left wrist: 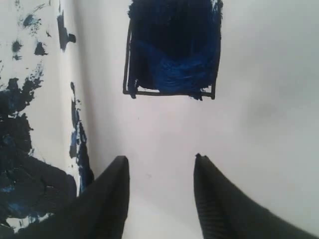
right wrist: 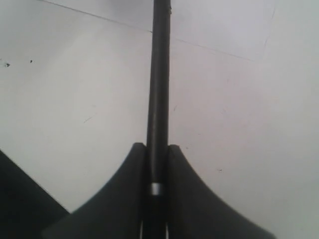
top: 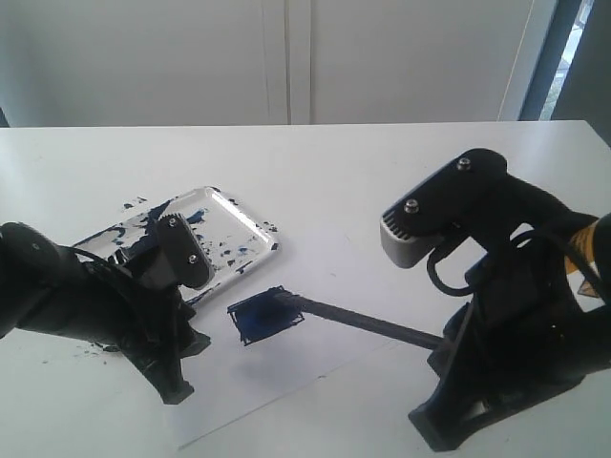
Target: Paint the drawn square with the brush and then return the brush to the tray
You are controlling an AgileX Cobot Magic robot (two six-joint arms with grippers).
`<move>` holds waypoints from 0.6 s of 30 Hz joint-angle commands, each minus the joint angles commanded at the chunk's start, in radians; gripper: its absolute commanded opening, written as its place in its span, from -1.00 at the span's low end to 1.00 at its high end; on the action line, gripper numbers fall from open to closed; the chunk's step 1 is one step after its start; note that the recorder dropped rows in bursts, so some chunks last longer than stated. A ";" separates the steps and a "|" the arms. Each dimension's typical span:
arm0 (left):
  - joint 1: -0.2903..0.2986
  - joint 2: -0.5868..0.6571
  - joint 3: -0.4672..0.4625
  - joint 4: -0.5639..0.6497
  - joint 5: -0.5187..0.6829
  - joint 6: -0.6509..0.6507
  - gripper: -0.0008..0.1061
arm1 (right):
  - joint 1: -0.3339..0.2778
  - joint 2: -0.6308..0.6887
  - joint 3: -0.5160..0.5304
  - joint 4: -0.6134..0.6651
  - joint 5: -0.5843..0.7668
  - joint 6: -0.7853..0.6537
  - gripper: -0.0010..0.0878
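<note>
The drawn square (top: 266,315) lies on a white sheet, mostly covered in dark blue paint; the left wrist view shows the square (left wrist: 172,55) with a black outline. A long black brush (top: 368,322) slants from my right gripper (top: 447,342) to the square's right edge, where its tip rests. My right gripper (right wrist: 156,147) is shut on the brush (right wrist: 159,74) handle. The white tray (top: 224,224), smeared with dark paint, sits behind the left arm. My left gripper (left wrist: 160,158) is open and empty, low over the paper near the square.
The paper sheet (top: 325,367) covers the table's front middle. Dark paint splatters (top: 100,351) mark the table around the tray and left arm. A white wall rises behind the table's far edge (top: 305,125).
</note>
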 joint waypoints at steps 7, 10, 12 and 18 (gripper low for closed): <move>0.000 0.024 0.000 0.000 0.031 0.000 -0.10 | 0.000 0.039 0.008 0.000 -0.012 0.002 -0.98; 0.000 0.046 0.000 0.000 0.034 0.000 -0.10 | 0.000 0.047 0.008 0.000 -0.012 0.007 -0.98; 0.000 0.058 0.000 0.000 0.034 0.000 -0.10 | 0.000 0.048 0.008 -0.008 -0.017 0.009 -0.98; 0.000 0.097 0.000 0.000 0.034 0.000 -0.10 | 0.000 0.048 0.008 -0.069 -0.021 0.043 -0.98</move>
